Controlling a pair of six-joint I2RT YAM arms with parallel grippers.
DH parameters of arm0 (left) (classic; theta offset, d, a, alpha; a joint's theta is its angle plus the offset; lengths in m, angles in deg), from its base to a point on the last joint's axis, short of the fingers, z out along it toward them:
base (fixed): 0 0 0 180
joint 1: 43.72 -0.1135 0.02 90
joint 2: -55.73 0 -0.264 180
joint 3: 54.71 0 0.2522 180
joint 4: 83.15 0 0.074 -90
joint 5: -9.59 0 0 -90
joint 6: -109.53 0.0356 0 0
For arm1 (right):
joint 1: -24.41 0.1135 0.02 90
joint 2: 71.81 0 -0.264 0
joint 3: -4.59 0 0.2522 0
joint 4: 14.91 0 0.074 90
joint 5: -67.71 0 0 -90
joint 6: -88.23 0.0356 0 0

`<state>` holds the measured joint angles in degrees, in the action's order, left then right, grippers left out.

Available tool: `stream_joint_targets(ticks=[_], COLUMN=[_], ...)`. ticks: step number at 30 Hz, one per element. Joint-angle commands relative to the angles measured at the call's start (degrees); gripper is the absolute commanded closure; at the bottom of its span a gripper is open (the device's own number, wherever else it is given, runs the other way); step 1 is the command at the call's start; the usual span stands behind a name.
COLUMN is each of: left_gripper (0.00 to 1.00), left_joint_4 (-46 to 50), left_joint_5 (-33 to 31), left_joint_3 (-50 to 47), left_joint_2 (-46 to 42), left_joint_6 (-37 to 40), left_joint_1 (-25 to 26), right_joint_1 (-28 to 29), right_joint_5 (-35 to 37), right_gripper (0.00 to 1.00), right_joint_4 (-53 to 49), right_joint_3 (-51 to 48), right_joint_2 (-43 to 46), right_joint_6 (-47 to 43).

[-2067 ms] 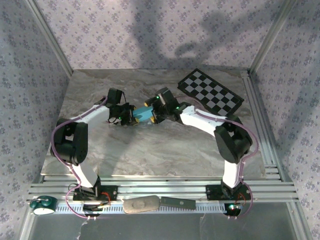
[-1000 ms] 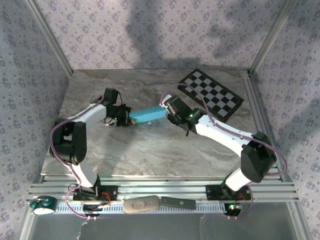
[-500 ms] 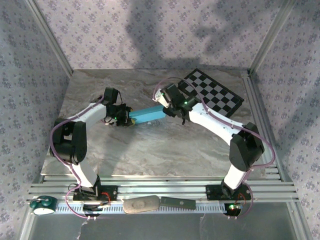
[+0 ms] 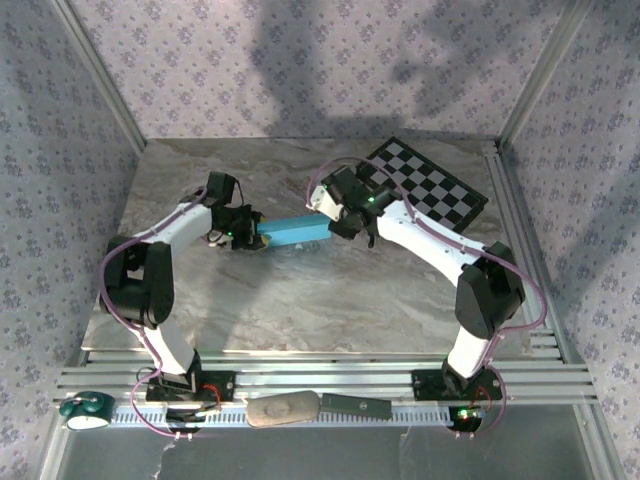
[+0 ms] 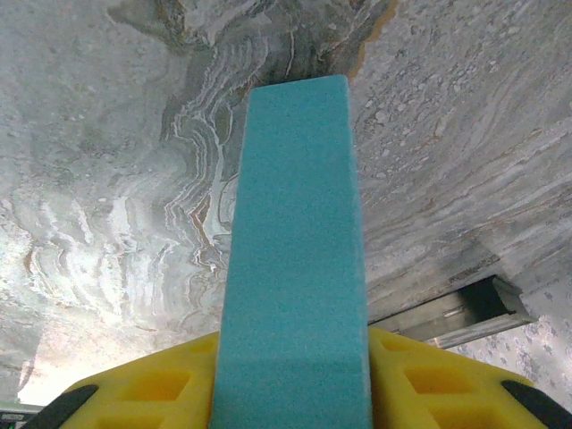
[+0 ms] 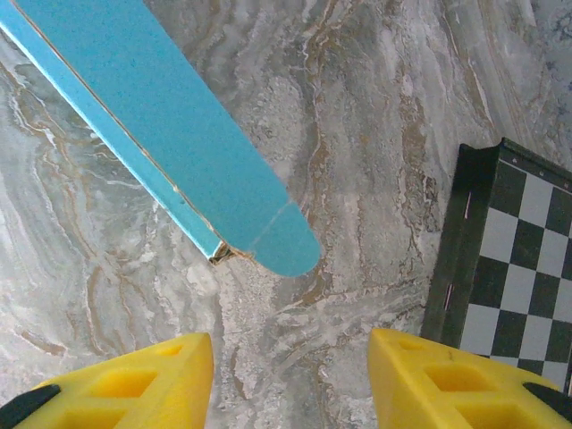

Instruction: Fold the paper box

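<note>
1. Box point(image 4: 298, 232): flat turquoise strip near the middle of the worktop point(image 4: 300, 310), a bit toward 12 o'clock. Its long axis runs 9 to 3 o'clock. Looks lifted off the surface, can't be sure.
2. Left jaws: clamped on the box's 9 o'clock end, one on each long edge. The left wrist view shows the box sticking straight out from between them.
3. Right jaws: open and empty, near the 3 o'clock end. That end lies ahead of them, not between them.
4. The free end has a rounded tab point(image 6: 284, 243), not tucked in, with a seam line across it.
5. Checkerboard point(image 4: 425, 190) at 1 o'clock on the worktop, apart from the box.
6. Handling, my guess: very light thin card, hollow, dents and creases easily. The smooth faces could slip in the jaws.
7. Where to grip, my guess: pinch gently across the flat faces just behind the tab. Avoid the tab edge, it would bend.
</note>
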<state>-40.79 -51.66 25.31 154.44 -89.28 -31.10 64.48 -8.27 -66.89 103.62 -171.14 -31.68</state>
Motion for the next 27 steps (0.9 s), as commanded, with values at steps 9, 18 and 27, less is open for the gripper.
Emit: stream_joint_targets(ticks=[9, 18, 27], left_gripper=[0.63, 0.69, 0.7], left_joint_4=[3.1, 3.1, 3.3], left_joint_5=[0.7, 0.9, 0.5], left_joint_3=[2.7, 3.1, 3.0], left_joint_2=[1.5, 1.7, 1.4], left_joint_6=[1.8, 1.9, 2.0], left_joint_1=[-0.5, -0.5, -0.5], right_joint_1=[-1.9, -5.9, -7.0], right_joint_5=[-10.3, -20.1, -22.8], right_gripper=[0.48, 0.39, 0.49], right_joint_4=[3.5, 23.1, 26.6], right_joint_3=[-6.3, -23.5, -20.8], right_joint_2=[4.8, 15.8, 12.4], right_joint_6=[-13.2, -25.5, -25.6])
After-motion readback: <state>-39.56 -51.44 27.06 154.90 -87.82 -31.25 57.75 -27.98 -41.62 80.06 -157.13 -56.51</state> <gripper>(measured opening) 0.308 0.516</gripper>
